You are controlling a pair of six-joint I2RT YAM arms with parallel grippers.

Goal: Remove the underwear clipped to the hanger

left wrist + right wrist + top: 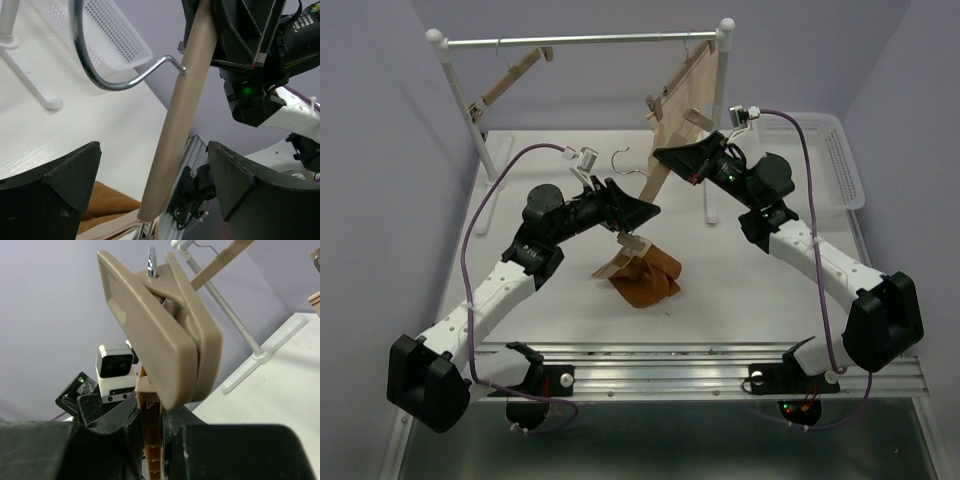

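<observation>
The hanger, a light-wood bar with a wire hook, is held tilted over the table. My right gripper is shut on its upper end. In the right wrist view the bar is pinched between my fingers, with a shut beige clip just above them. My left gripper is open around the bar's lower part. In the left wrist view the bar runs between my spread fingers without touching them. The rust-brown underwear hangs from the lower clip in the air above the table; it also shows in the left wrist view.
A white clothes rack stands at the back with a bare wooden hanger on the left and a cream-beige garment on the right. A white mesh basket stands at the right rear. The rack's foot is close by.
</observation>
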